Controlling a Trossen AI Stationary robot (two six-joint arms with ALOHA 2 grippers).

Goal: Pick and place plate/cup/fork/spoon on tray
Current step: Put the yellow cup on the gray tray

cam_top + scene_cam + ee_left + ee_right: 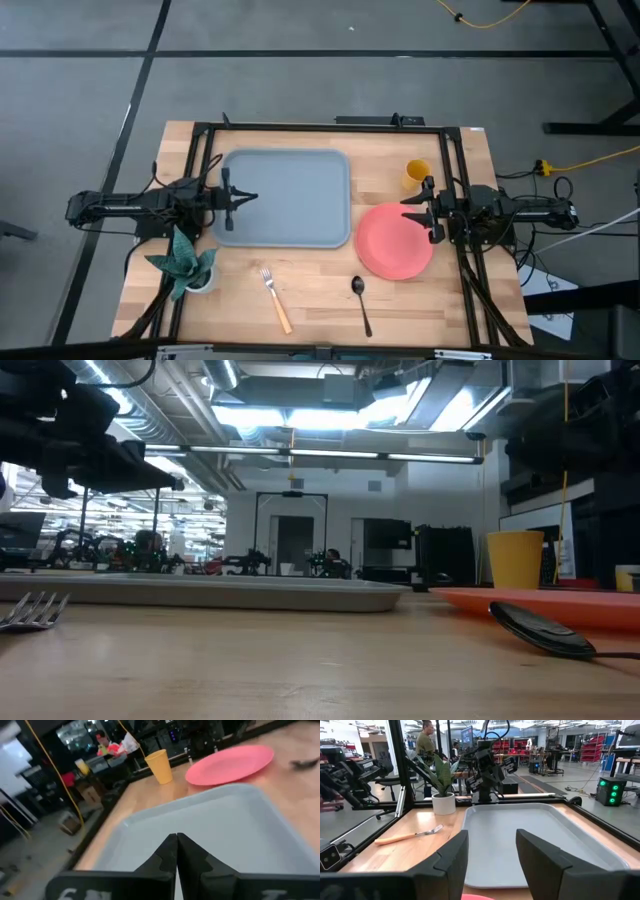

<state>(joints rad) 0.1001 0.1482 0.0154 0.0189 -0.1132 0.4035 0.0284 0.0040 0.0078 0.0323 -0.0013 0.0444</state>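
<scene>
The grey-blue tray (286, 197) lies at the table's far middle. The coral plate (393, 241) lies flat to its right, the yellow cup (416, 174) upright beyond the plate. The orange-handled fork (275, 298) and the dark spoon (360, 302) lie near the front edge. My left gripper (250, 197) is shut and empty above the tray's left part; the left wrist view shows its fingers (176, 851) together. My right gripper (408, 212) is open and empty above the plate's far right rim, its fingers (540, 854) apart.
A potted plant (187, 266) stands at the table's near left, beside the left arm's base. A dark frame (330, 127) runs round the table's far and side edges. Bare wood lies between tray and front edge around the fork and spoon.
</scene>
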